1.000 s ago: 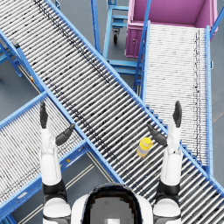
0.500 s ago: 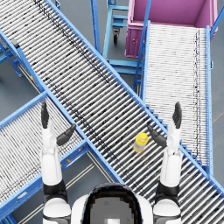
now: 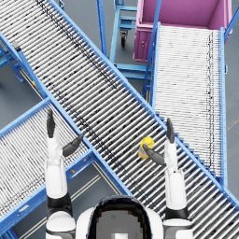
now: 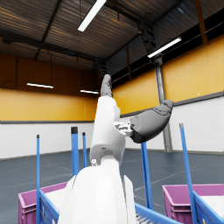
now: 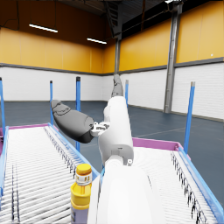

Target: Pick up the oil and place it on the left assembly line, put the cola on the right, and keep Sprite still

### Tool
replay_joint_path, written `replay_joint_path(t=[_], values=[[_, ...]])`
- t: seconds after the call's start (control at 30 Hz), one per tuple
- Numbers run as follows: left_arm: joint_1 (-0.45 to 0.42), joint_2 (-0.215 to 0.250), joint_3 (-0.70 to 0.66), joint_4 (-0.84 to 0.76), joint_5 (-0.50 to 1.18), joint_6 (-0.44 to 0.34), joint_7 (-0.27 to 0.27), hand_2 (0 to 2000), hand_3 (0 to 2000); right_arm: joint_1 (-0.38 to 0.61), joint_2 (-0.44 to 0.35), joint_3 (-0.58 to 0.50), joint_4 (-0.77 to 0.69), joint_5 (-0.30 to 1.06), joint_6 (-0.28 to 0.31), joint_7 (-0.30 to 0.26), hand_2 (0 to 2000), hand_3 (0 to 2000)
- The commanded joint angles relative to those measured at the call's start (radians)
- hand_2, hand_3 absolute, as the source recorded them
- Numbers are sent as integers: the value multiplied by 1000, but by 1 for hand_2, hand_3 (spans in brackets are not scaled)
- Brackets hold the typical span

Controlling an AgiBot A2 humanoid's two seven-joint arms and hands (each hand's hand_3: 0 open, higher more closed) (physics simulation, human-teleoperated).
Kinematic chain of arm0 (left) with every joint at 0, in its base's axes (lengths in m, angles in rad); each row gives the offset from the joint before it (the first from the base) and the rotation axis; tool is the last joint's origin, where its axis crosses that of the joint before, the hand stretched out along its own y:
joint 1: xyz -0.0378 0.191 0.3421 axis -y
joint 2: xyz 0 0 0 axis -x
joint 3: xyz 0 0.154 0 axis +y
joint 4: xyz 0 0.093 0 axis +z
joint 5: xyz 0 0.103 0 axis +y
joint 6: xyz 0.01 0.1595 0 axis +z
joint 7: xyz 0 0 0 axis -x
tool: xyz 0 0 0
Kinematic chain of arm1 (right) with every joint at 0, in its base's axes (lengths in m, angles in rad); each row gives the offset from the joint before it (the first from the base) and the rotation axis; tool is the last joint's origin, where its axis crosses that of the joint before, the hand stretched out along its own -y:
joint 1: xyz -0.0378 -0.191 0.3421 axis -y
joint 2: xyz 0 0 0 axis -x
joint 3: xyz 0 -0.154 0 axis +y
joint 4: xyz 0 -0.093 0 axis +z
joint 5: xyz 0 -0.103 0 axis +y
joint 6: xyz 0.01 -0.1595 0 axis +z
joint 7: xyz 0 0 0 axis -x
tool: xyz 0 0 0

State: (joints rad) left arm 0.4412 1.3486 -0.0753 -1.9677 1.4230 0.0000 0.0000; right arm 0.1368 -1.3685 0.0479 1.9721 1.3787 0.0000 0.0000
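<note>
I am seeing the oil bottle standing upright on the central roller conveyor, just left of my right hand. Both it and my left hand are hovering empty, fingers apart.

yellow plastic oil bottle, yellow screw cap, pale label near the neck | upright | standing on the long diagonal grey roller conveyor, towards its lower end, nearer its right-side rail
</note>
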Motion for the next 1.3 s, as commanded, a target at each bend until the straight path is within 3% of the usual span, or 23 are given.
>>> replay_joint_path(t=[0.03,0.23,0.57,1.0,1.03,1.07,1.2,1.23,1.3], values=[[-1,1,0,-2,0,0,0,0,0,-54,17,61,-80,0,0,0,0,0],[7,3,8,-1,0,0,0,0,0,-66,11,107,-282,0,0,0,0,0],[28,10,11,63,0,0,0,0,0,114,-64,161,-710,0,0,0,0,0],[39,17,-30,117,0,0,0,0,0,278,-140,239,-1025,0,8,2,0,0],[43,17,-30,117,0,0,0,0,0,280,-141,229,-1025,0,4,3,1361,327],[40,18,-31,117,0,0,0,0,0,280,-142,226,-1025,0,19,4,2000,653],[40,20,-38,108,0,0,0,0,0,288,-148,229,-1025,0,10,4,2000,1960],[34,21,-44,105,0,0,0,0,0,275,-147,226,-983,0,-9,3,2000,2000],[31,23,-45,105,0,0,0,0,0,212,-133,209,-757,0,-21,-6,2000,2000]])
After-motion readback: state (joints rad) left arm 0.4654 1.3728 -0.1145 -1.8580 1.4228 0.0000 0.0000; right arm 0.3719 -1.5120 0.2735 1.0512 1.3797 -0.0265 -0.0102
